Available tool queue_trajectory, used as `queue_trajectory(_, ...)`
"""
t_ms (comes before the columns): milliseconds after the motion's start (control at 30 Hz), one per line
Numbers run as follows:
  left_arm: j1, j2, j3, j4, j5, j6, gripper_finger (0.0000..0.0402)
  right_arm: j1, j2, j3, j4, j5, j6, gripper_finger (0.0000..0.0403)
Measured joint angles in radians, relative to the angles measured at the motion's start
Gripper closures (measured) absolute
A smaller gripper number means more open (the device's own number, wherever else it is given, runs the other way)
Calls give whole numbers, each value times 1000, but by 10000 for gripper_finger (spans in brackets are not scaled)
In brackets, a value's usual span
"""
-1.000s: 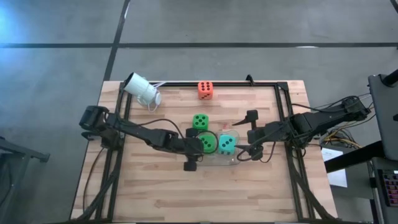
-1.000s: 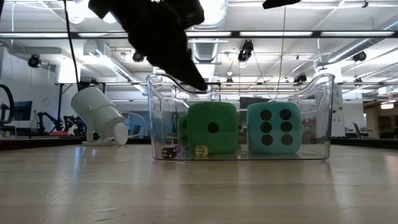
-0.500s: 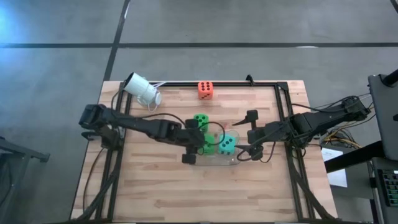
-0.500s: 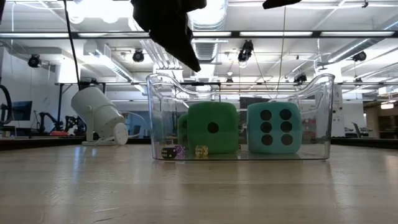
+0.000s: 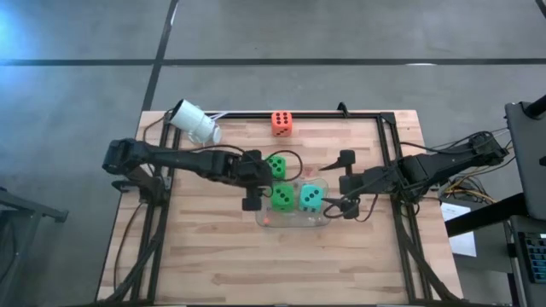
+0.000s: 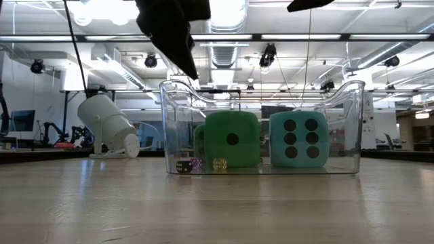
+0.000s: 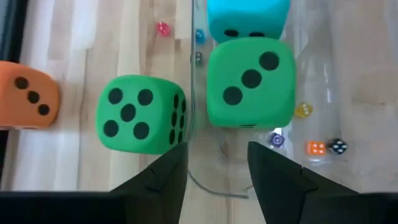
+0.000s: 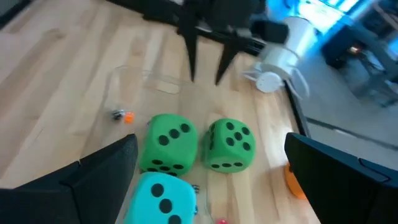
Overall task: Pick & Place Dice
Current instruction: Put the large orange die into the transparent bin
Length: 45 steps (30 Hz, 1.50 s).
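Though near, green die (image 7: 142, 114) outside jaws.

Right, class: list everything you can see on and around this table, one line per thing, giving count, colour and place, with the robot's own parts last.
green dice: two, bright green; one in the clear tray, the other on the table just outside its far wall.
teal die: one, teal; in the tray beside the green one.
orange die: one, orange; near the table's far edge.
small dice: several, mixed colours; on the tray floor.
clear tray: one, transparent; table centre.
camera: one, white; far left corner.
table: one, pale wood.
left gripper: dark; empty, above the tray's left end.
right gripper: dark; open, right of the tray.
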<state>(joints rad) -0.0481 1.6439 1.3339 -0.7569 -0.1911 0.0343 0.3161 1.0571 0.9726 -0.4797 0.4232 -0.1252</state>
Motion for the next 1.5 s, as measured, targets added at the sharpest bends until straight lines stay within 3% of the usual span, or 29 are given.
queue_trajectory(267,-22,-239,-168,68,-23,14,234,-1,0,-6,-1,183,97,3)
queue_trajectory(600,-20,-585,-460,258,-27,-4,236,0,0,-19,-1,197,126,3)
queue_trajectory(800,-21,-716,-583,347,-26,-4,237,0,0,-22,-2,197,121,3)
queue_trajectory(1067,-22,-784,-662,383,-26,15,237,0,0,-22,-1,197,47,3)
queue_trajectory(1267,-23,-785,-672,406,-26,6,238,-14,0,-22,32,205,85,3)
queue_trajectory(1400,-23,-785,-673,407,-25,-4,237,-78,0,-10,80,203,182,3)
queue_trajectory(1500,-23,-785,-673,422,-25,-5,238,-175,8,4,71,136,240,3)
